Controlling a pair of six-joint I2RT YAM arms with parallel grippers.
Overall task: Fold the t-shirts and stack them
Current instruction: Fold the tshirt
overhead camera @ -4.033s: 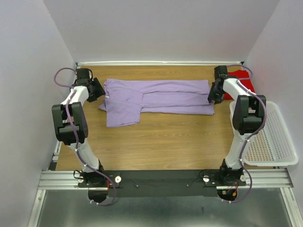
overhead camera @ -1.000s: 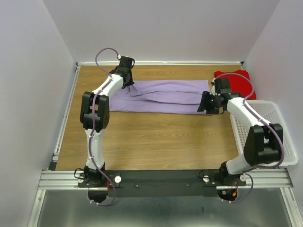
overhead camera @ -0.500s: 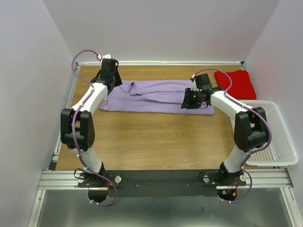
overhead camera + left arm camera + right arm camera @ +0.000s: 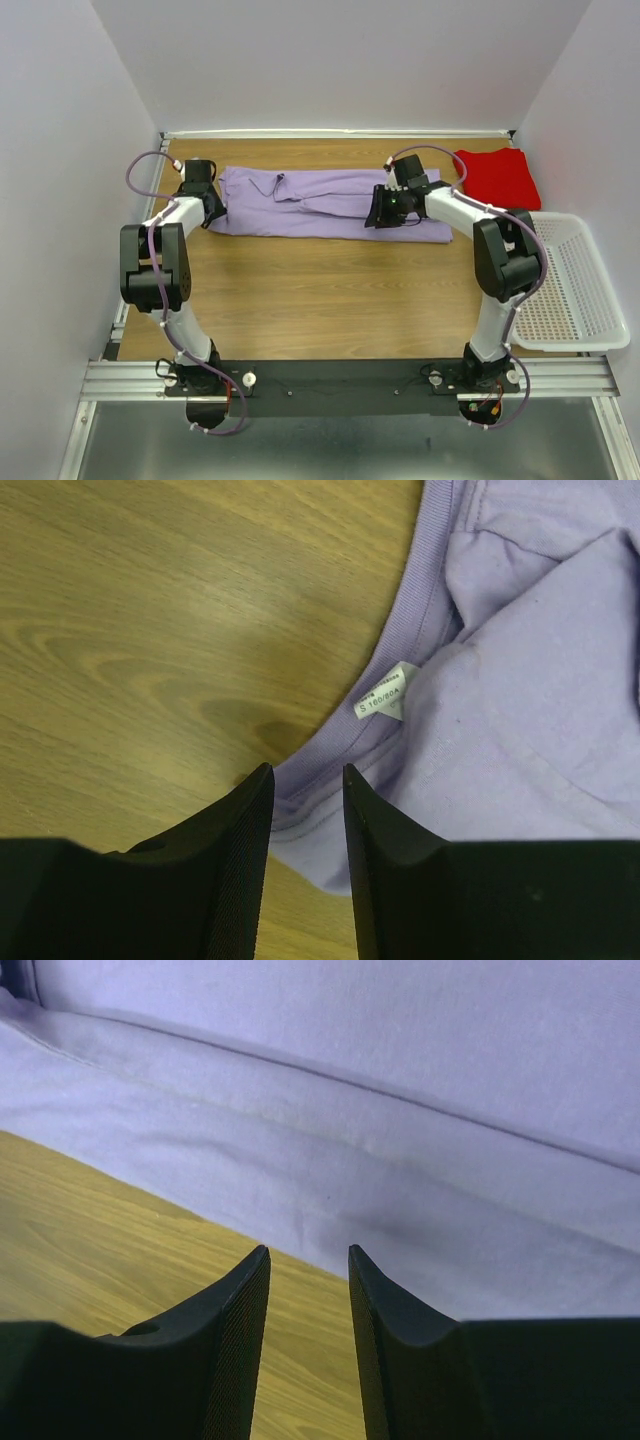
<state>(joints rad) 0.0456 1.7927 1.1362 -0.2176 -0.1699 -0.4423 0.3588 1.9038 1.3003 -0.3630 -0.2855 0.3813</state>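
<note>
The lavender t-shirt (image 4: 330, 203) lies as a long folded band across the far part of the table. Its collar and white size label (image 4: 383, 695) show in the left wrist view. My left gripper (image 4: 207, 207) is at the band's left end. It is open (image 4: 306, 770), and the collar's edge lies under the gap. My right gripper (image 4: 378, 215) hangs over the band's near edge, right of the middle. It is open too (image 4: 308, 1252), with cloth (image 4: 400, 1160) ahead and bare wood below. The red t-shirt (image 4: 496, 177) lies folded at the back right.
A white perforated basket (image 4: 572, 285) stands off the table's right side, next to the right arm. White walls close in the table on the left, back and right. Bare wooden tabletop (image 4: 320, 300) stretches from the shirt to the arm bases.
The left gripper swung in over the shirt and back out to its left end. The right gripper slid left along the near edge. The shirt's near left flap is folded in.
</note>
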